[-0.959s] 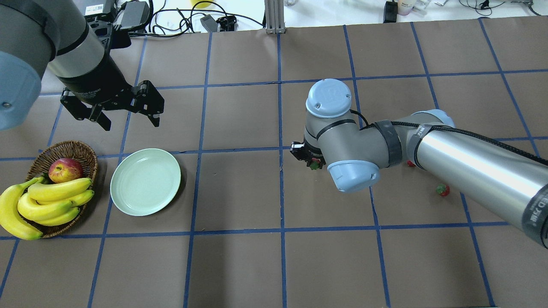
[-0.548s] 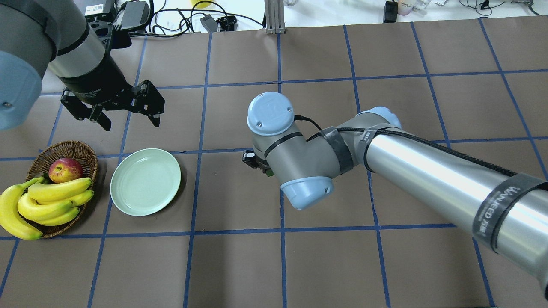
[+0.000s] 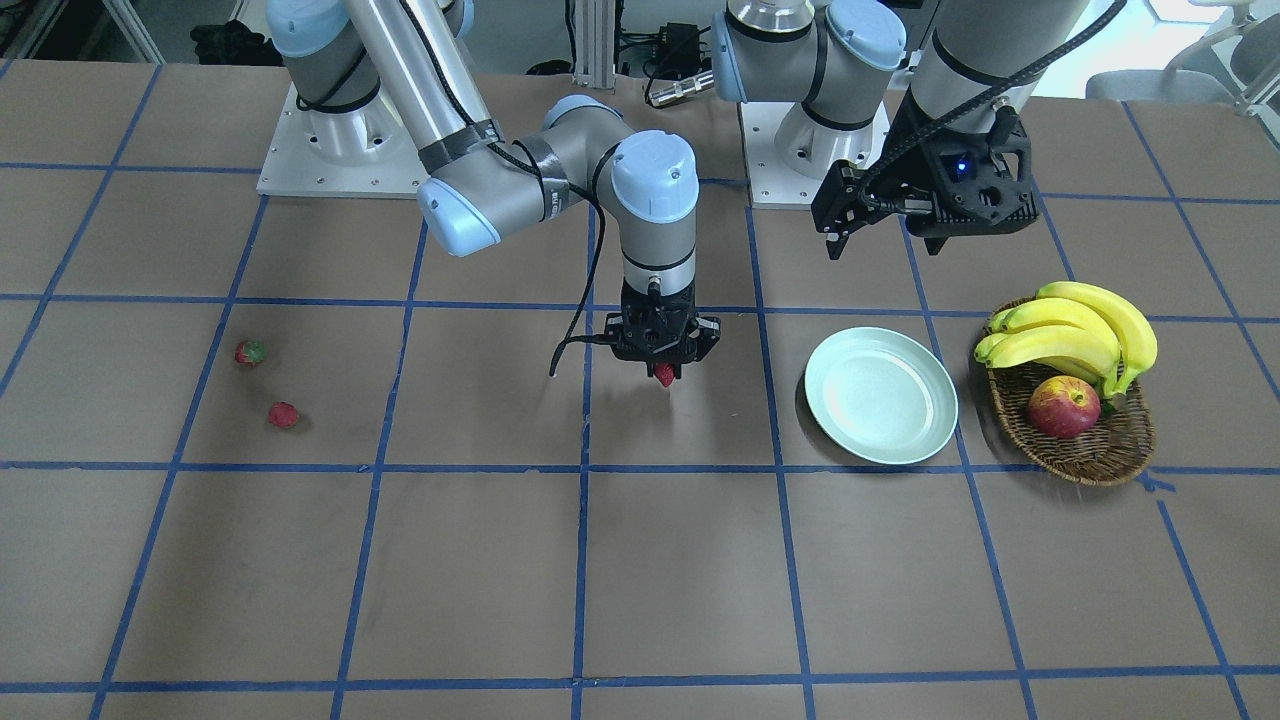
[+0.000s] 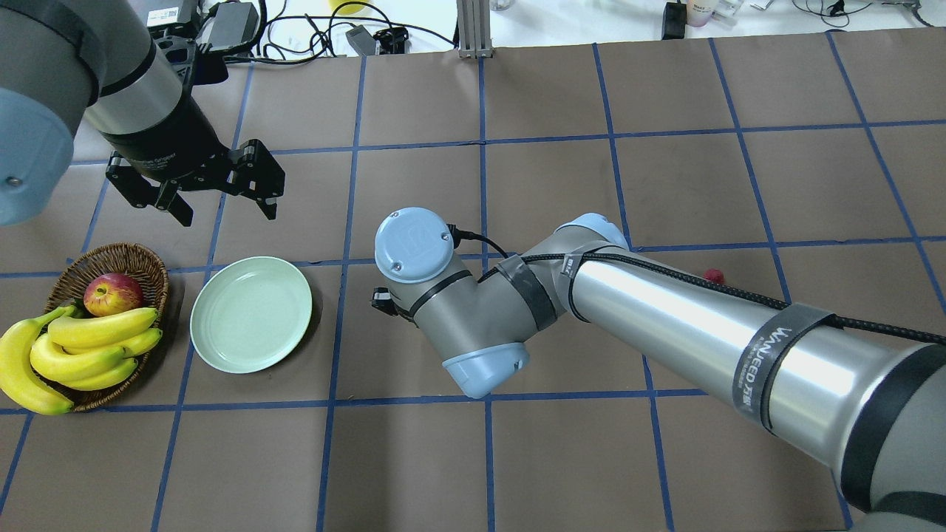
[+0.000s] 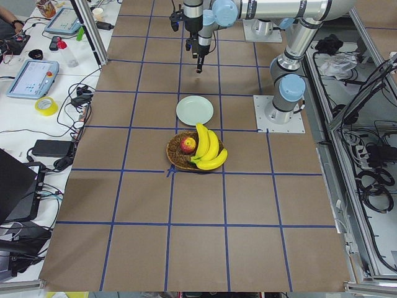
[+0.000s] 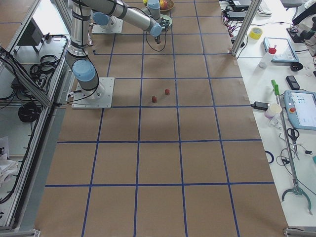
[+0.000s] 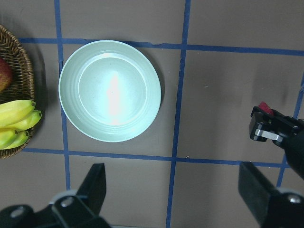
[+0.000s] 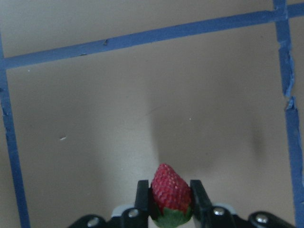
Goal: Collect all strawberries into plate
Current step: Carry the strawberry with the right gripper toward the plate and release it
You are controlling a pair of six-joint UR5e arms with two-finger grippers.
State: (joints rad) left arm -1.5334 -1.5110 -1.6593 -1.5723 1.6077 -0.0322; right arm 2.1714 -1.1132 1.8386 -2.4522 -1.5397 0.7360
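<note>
My right gripper (image 3: 665, 372) is shut on a small red strawberry (image 8: 171, 192) and holds it above the table, about one grid square from the plate. The strawberry's tip shows below the fingers in the front view (image 3: 665, 377). The pale mint-green plate (image 4: 251, 314) is empty; it also shows in the front view (image 3: 880, 395) and in the left wrist view (image 7: 110, 90). Two more strawberries (image 3: 250, 352) (image 3: 284, 414) lie on the table far on my right side. My left gripper (image 4: 224, 210) is open and empty, hovering behind the plate.
A brown wicker basket (image 4: 118, 258) with an apple (image 4: 112, 293) and bananas (image 4: 74, 355) stands right beside the plate on its outer side. In the overhead view my right arm hides one loose strawberry; the other (image 4: 713, 275) shows just behind it.
My right arm has swept left across the table toward the plate, carrying the strawberry. The left arm has not moved.
</note>
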